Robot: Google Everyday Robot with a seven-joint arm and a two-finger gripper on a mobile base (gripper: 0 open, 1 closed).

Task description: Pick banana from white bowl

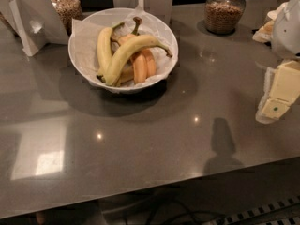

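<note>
Gripper (277, 97), open and empty, hangs well apart from the white bowl (136, 89), where neighbouring fruit (140, 67) could snag the banana (129, 50).

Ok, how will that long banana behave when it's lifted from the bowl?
Probably stiff, so the banana should lift whole. It lies across other fruit in the white bowl, so neighbours may shift. The hand is at the right edge.

A: Where is the bowl (131, 87)?
B: On the worktop (140, 139), back left of centre. The banana (126, 55) lies in it, across the other fruit (140, 68).
A: And the gripper (280, 95)?
B: Far right, well apart from the bowl. A jar (225, 11) stands further back, between them.
</note>
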